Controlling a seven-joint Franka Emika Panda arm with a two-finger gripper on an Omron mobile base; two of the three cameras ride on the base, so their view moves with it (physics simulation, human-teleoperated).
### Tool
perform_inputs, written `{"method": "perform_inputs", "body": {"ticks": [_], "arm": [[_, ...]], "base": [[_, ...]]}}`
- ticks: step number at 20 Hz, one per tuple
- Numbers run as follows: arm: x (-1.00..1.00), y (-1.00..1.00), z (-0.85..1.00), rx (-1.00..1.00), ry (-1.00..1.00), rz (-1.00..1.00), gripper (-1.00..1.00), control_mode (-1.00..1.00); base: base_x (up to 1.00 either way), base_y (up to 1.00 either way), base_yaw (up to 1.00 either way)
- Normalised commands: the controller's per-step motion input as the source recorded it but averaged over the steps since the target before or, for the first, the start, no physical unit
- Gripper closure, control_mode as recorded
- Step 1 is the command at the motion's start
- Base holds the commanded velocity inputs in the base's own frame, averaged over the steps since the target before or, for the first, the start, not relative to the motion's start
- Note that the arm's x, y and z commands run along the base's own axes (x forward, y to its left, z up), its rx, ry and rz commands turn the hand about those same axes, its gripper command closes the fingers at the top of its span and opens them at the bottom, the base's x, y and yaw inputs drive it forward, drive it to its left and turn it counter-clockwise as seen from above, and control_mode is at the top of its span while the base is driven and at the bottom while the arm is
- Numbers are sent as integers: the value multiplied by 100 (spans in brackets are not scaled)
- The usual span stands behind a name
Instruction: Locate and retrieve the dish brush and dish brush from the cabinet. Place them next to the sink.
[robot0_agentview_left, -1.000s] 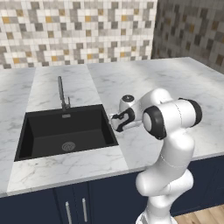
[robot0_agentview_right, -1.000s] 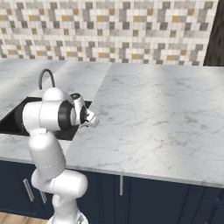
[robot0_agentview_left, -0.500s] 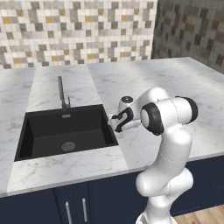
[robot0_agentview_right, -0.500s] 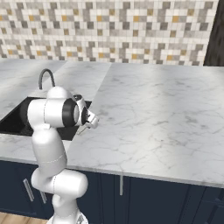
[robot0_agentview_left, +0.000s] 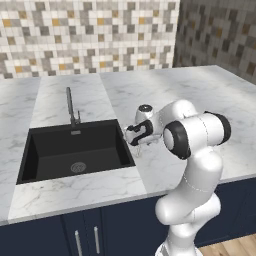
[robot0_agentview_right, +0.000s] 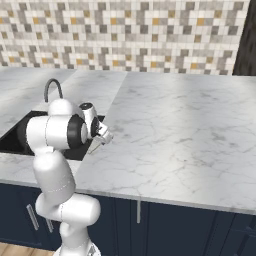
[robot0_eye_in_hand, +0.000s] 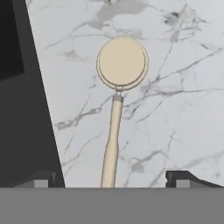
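my arm is white with dark joints; my gripper has dark finger tips. the brush below it is pale tan all over, head and handle alike. the counter is white marble with grey veins. the sink is black with a steel drain; its tap is grey. the wall tiles form a mosaic of beige, grey, white and orange. the drawers are navy with silver handles.
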Motion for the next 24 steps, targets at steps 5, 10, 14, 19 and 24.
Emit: {"method": "perform_inputs", "body": {"ticks": [5, 10, 14, 19, 24], "arm": [[-38, -5, 72, -1, 16, 0, -100, -100], [-55, -9, 45, -4, 5, 6, -100, -100], [-73, -6, 38, -6, 0, 19, -100, -100], [-82, -6, 24, 7, -10, 0, -100, -100], [-76, -4, 58, 5, -11, 0, -100, -100]], "base": [[0, 0, 0], [0, 0, 0], [0, 0, 0], [0, 0, 0], [0, 0, 0]]}}
